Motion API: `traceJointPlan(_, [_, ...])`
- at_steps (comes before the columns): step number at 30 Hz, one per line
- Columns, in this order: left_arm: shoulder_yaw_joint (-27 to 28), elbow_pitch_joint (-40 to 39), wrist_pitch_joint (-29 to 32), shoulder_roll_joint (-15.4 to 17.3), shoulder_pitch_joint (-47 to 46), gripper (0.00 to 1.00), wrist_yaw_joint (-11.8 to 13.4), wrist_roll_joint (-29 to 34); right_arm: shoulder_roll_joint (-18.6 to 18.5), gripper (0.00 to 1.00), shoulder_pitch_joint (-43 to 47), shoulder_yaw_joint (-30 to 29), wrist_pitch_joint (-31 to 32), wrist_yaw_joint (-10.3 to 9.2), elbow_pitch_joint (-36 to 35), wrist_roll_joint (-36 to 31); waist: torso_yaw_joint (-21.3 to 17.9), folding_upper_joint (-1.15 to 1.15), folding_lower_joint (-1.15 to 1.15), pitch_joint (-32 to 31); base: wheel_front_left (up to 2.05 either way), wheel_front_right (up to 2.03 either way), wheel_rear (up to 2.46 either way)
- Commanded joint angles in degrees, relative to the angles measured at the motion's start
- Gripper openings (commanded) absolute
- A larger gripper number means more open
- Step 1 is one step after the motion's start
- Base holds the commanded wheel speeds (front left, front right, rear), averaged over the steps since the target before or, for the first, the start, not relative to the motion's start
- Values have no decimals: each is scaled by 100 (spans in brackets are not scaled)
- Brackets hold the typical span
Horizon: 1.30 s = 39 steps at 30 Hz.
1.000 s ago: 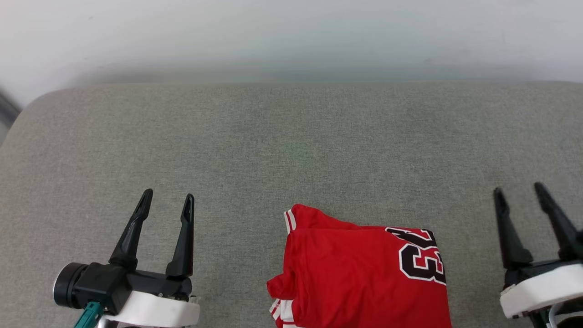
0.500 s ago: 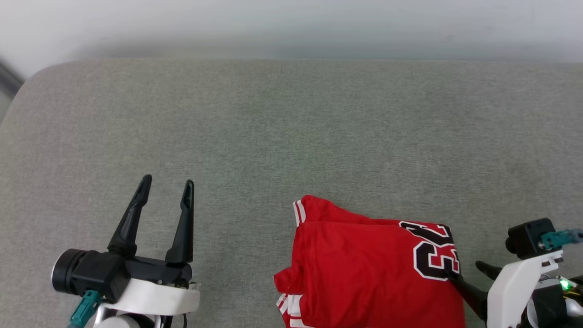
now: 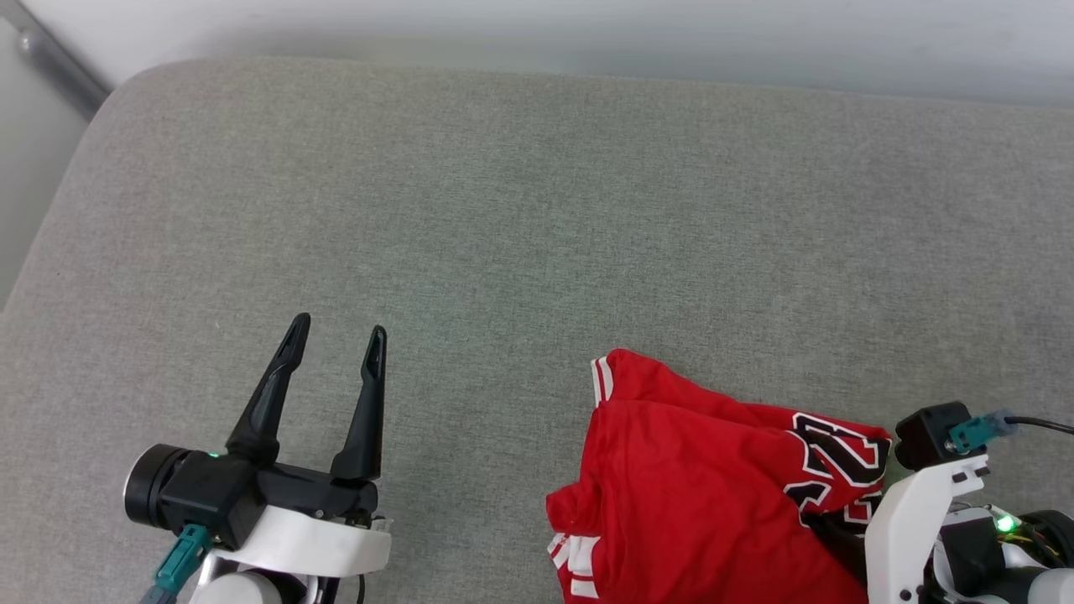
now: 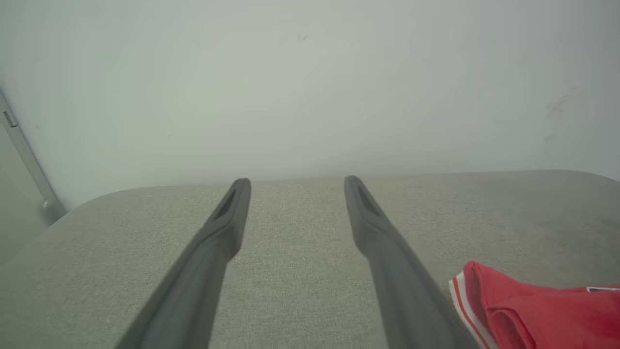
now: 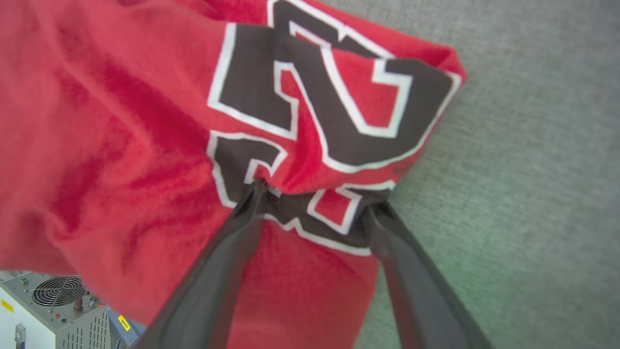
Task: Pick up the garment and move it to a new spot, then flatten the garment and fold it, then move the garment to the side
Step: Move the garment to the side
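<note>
The garment (image 3: 705, 495), a red jersey with black-and-white numbers, lies bunched at the near right of the grey padded surface; a striped sleeve edge (image 4: 460, 295) shows in the left wrist view. My right gripper (image 5: 317, 198) points down onto the numbered corner of the garment (image 5: 121, 145). Its fingers stand wide apart with their tips pressed into the cloth and a ridge of fabric between them. The white right wrist (image 3: 914, 512) hides most of those fingers in the head view. My left gripper (image 3: 336, 331) hovers open and empty over bare surface, left of the garment.
The grey padded surface (image 3: 503, 210) runs back to a white wall (image 3: 587, 25). Its rounded left corner drops off beside a metal strip (image 3: 59, 63). A white machine box with a fan grille (image 5: 53, 310) sits below the near edge.
My right gripper has swung from pointing up at the far right to tipping down onto the garment's numbered corner. The head camera has shifted. The left gripper keeps its pose.
</note>
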Motion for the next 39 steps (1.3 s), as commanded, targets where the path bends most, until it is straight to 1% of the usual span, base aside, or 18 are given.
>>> traceJointPlan(1, [-5,20,-12,-22,-65,100,-6,27,20,0,6,193,-39,0,264,-45,26,0,0,1,0,0,0])
traceJointPlan(4, [-49,52,-12,-44,-67,100,-6,33,-76,0,-44,296,-238,-2,381,-119,20,0,0,-28,0,0,0])
traceJointPlan(7, [-106,73,-12,-47,-69,100,-6,48,-269,0,-271,444,-502,-4,400,-279,-59,0,0,-81,0,0,0])
traceJointPlan(9, [-150,87,-12,-9,-66,100,-6,128,-444,0,-458,568,-672,-5,377,-470,-163,0,0,-113,0,0,0])
traceJointPlan(12, [-218,56,-12,-27,-40,100,-6,140,-810,0,-729,1002,-850,-4,281,-797,-434,0,0,-135,0,0,0])
traceJointPlan(13, [-233,50,-12,-25,-38,100,-6,163,-976,0,-839,1171,-869,-3,249,-905,-543,0,0,-127,0,0,0])
traceJointPlan(16, [-251,45,-12,-61,-70,100,-6,212,-1767,0,-1316,1823,-830,-6,109,-1370,-930,0,0,-62,0,0,0])
traceJointPlan(18, [-275,34,-12,-66,-164,100,-7,223,-2174,0,-1637,2168,-811,-2,12,-1515,-1198,0,0,31,0,0,0])
traceJointPlan(22, [-464,33,-11,-27,-326,100,-7,250,-3006,0,-2223,2729,-729,-3,-78,-1517,-1688,0,0,241,0,0,0])
traceJointPlan(26, [-557,-6,-11,49,-505,100,-7,197,-3585,0,-2675,3099,-795,-2,-6,-1402,-2170,0,0,518,0,0,0])
traceJointPlan(28, [-642,-34,-12,126,-648,100,-7,216,-3780,0,-2876,3109,-978,-4,94,-1351,-2365,0,0,713,0,0,0])
traceJointPlan(33, [-738,-172,-11,287,-1017,100,-7,188,-4031,0,-3145,2849,-1677,-4,617,-1218,-2732,0,0,1253,0,0,0])
traceJointPlan(35, [-823,-224,-11,384,-1175,100,-7,228,-4100,0,-3210,2661,-1993,-4,920,-1241,-2804,0,0,1459,0,0,0])
traceJointPlan(36, [-823,-224,-11,384,-1175,100,-7,228,-4100,0,-3210,2661,-1993,-4,920,-1241,-2804,0,0,1459,0,0,0])
traceJointPlan(39, [-888,-322,-11,507,-1406,100,-7,285,-4155,0,-3294,2363,-2455,-4,1382,-1339,-2863,0,0,1767,0,0,0])
